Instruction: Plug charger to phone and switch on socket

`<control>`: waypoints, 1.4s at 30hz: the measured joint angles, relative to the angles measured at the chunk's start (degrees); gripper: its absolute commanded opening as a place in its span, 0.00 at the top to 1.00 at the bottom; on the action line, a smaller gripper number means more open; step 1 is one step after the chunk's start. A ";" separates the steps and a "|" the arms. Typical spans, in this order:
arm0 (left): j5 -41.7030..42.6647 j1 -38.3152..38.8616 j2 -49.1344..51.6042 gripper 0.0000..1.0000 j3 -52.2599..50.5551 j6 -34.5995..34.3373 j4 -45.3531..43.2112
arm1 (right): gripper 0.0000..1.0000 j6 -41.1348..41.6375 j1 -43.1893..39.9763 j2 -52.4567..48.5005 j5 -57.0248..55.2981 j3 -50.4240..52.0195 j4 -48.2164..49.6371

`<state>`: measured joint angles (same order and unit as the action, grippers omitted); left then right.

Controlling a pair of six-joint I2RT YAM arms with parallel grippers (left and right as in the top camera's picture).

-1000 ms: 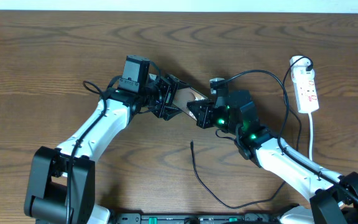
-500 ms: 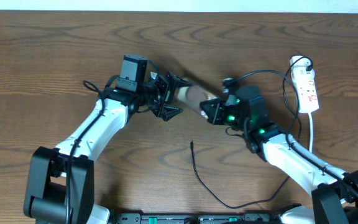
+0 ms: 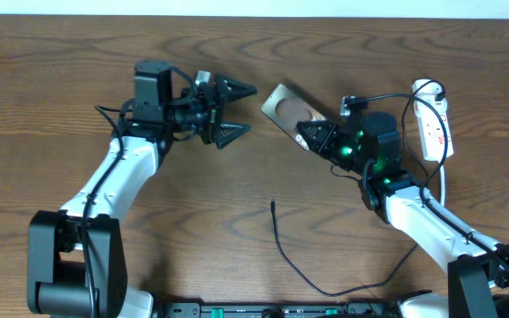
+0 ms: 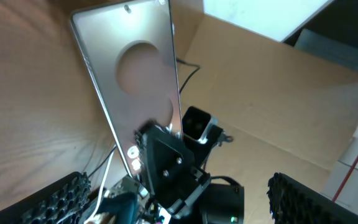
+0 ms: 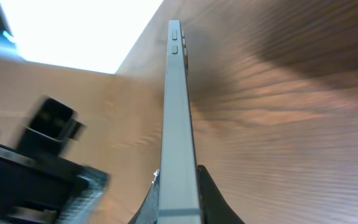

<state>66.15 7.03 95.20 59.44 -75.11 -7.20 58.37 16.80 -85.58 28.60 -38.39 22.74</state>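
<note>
Phone (image 3: 285,108): your right gripper (image 3: 313,132) clamps one end, moving it above the table; your left gripper (image 3: 247,109) stands wide and empty nearby, free for the charger (image 3: 277,234) lying loose below, socket (image 3: 435,132) far right.

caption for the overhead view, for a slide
Right fingers grip the phone, left fingers open and clear of it, charger unplugged below.

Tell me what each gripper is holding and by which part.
The right gripper pinches the phone by one short end, across its flat faces. The left gripper is open, holding nothing.
</note>
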 measured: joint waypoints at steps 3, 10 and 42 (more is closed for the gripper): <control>0.68 -1.73 0.00 0.07 0.00 0.11 -2.16 | 0.99 9.70 0.00 0.00 0.50 0.00 3.37; 1.01 -3.56 -0.02 0.07 0.00 0.13 -9.92 | 0.99 29.86 0.00 0.00 0.96 0.00 9.01; -11.67 -0.76 -0.02 0.09 0.00 -3.08 -20.00 | 0.98 50.75 18.25 -0.04 -22.34 0.00 26.84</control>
<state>54.48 6.26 95.18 59.44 -78.19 -27.20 109.12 35.05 -85.62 6.26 -38.39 49.58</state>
